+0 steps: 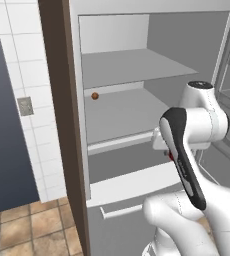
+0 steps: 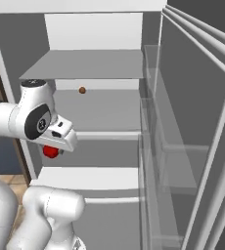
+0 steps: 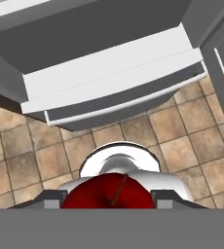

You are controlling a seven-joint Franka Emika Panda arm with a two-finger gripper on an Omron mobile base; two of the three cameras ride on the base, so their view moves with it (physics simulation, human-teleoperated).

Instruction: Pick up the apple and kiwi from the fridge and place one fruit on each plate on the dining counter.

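Note:
My gripper (image 3: 108,200) is shut on the apple (image 3: 106,193), a glossy red ball with its stem toward the camera, held between the fingers (image 3: 49,198). From the right base view the apple (image 2: 50,151) hangs under the hand, just in front of the open fridge (image 2: 100,110) at lower-shelf height. A sliver of the apple (image 1: 170,156) peeks out behind the forearm. The drawer front with its bar handle (image 3: 115,108) lies below the hand. The plates and the dining counter are out of view.
The kiwi, a small orange-brown ball (image 1: 94,95) (image 2: 82,90), rests at the back of the middle shelf. The open fridge door with clear bins (image 2: 188,146) stands to the right. A brown side panel (image 1: 57,100) borders the left. Tan floor tiles (image 3: 36,160) lie beneath.

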